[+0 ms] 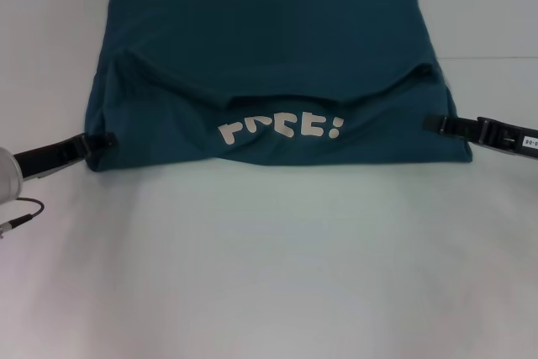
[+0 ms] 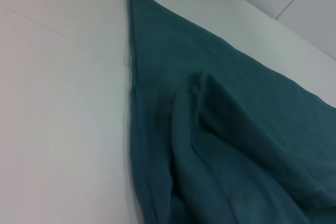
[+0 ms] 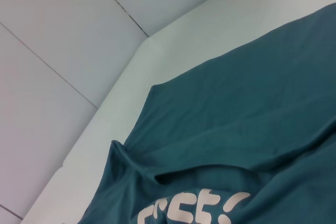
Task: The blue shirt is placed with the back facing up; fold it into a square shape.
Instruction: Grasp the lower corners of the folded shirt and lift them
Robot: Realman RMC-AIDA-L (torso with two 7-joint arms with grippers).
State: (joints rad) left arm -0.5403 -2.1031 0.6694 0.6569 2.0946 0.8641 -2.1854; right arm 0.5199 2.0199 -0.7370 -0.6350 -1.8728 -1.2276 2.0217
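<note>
Left gripper (image 1: 106,141): part open at the blue shirt's (image 1: 269,56) left edge.
Right gripper (image 1: 430,124): part open above its right edge.
Shirt: front flap folded over, white letters (image 1: 280,130) showing.

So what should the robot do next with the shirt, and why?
Probably carry the near flap farther back. The left gripper and right gripper sit at the side edges of the blue shirt, and the folded-over flap with white lettering is saggy and wrinkled.
</note>
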